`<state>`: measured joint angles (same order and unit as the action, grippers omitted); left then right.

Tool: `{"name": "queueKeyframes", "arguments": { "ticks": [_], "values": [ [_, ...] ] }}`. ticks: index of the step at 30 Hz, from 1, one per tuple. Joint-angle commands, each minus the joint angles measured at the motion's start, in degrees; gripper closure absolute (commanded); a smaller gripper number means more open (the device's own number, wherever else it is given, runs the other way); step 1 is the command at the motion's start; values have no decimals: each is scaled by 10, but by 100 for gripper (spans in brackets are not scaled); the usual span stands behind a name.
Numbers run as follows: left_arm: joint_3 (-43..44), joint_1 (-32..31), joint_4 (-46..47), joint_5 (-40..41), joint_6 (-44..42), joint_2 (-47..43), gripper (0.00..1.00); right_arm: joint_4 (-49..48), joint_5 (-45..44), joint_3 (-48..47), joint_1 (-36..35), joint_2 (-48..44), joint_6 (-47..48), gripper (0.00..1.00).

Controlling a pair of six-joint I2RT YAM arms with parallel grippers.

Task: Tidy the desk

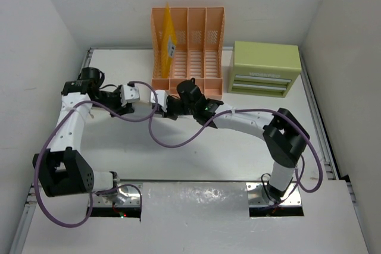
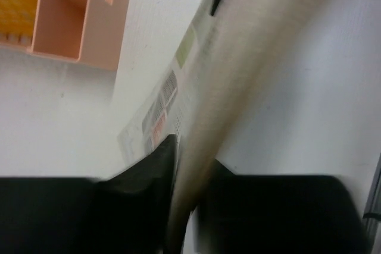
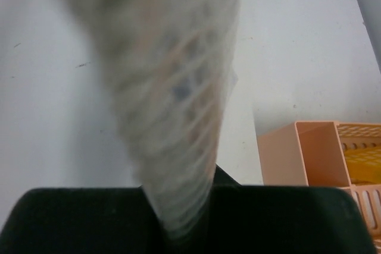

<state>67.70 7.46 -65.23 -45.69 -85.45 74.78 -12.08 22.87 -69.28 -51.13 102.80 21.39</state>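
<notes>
The desk (image 1: 238, 153) lies white and flat under both arms, boxed in by white walls, with thin rails on its edges. Over its middle the two pincers meet almost nose to nose. The left pincer (image 1: 144, 95) reaches in from the left and the right pincer (image 1: 166, 106) from the right, and one pale packet (image 2: 238, 69) spans the gap between them.

On the left wrist camera the dark fingers (image 2: 161, 165) sit against both faces of the packet, clamped on its edge. Barcode stripes, a green patch and an orange patch show on its side. On the right wrist camera the packet is a blur, but it rises straight out of fingers pressed together on it.

Just beyond both pincers stands a peach file rack (image 1: 196, 46), with a yellow folder (image 1: 168, 37) upright in its leftmost slot. Beyond the right pincer and well off to its right sits a green drawer box (image 1: 265, 66), just beside the rack. On the near side of the pincers, a purple cable (image 1: 178, 141) sags in a loop.
</notes>
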Motion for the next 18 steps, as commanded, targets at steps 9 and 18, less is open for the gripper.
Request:
{"name": "queueKeyframes", "arguments": {
  "ticks": [9, 18],
  "values": [
    [53, -3, 19, -60, 205, 13, 100, -54, -57, 3, 14, -87, -88, 1],
    [104, -121, 200, -13, 557, -28, 100, 185, -268, -5, 57, -271, -185, 1]
  ]
}}
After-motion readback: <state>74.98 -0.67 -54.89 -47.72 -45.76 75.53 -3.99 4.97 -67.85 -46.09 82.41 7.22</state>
